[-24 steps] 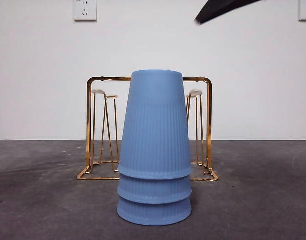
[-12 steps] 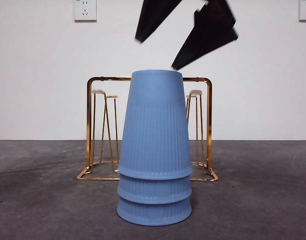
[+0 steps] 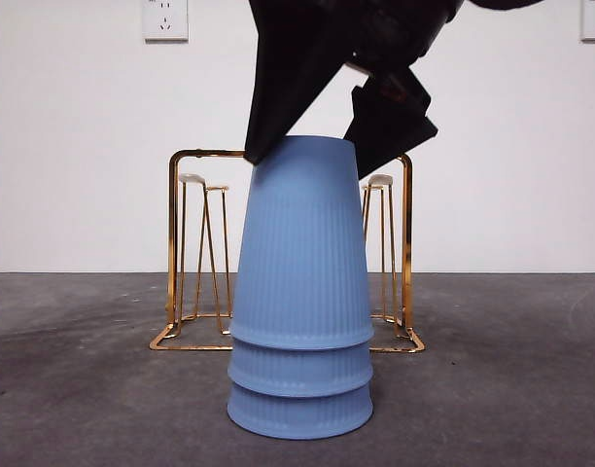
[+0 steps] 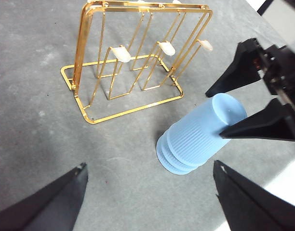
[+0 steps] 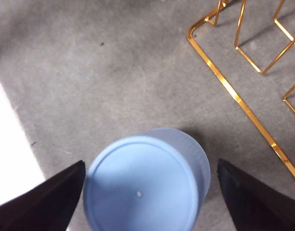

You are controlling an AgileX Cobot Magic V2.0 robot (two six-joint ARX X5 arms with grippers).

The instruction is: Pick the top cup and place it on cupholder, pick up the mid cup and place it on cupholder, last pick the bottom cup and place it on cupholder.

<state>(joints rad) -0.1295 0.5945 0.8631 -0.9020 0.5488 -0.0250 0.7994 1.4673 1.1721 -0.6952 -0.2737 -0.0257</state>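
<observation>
Three ribbed blue cups stand nested upside down. The top cup [image 3: 299, 243] [image 4: 212, 122] [image 5: 140, 192] covers the mid cup [image 3: 299, 370] and the bottom cup [image 3: 299, 413], of which only the rims show. My right gripper [image 3: 305, 167] [image 4: 215, 115] [image 5: 150, 162] is open, one jaw on each side of the top cup's closed end. I cannot tell whether the jaws touch it. The gold wire cupholder [image 3: 406, 243] [image 4: 89, 48] [image 5: 234, 96] stands just behind the stack with its prongs bare. My left gripper [image 4: 149, 165] hangs open and empty, high above the table near the stack.
The dark grey table [image 3: 84, 389] runs back to a white wall with two sockets [image 3: 165, 19]. In the right wrist view a white strip [image 5: 7, 159] borders the table beside the stack.
My right gripper has dropped from the top of the front view down onto the stack, its open jaws now astride the top cup. The cups and the cupholder have not moved.
</observation>
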